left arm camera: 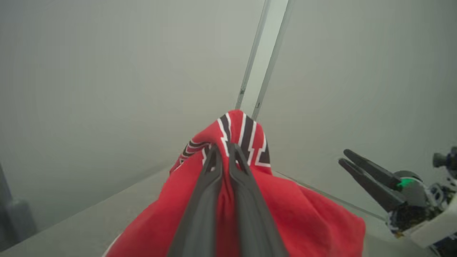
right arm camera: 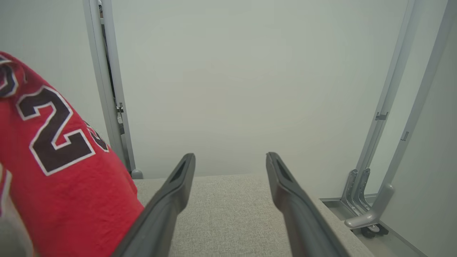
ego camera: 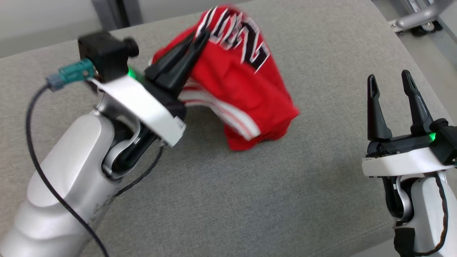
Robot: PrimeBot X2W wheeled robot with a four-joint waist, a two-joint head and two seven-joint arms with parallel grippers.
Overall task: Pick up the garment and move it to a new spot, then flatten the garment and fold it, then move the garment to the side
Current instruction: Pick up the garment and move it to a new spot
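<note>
On the grey top (ego camera: 228,200), our left gripper (ego camera: 201,35) pinches the red jersey (ego camera: 242,89). Our right gripper (ego camera: 389,76) is open at three o'clock. Next we release it.

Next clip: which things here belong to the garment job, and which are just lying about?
In the job: red jersey, left hand shut on it, right hand open and empty, grey padded surface beneath.
Just about: metal post, wheeled frame foot.

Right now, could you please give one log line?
left gripper: shut on garment | right gripper: open, empty | garment: bunched, touching grey surface
</note>
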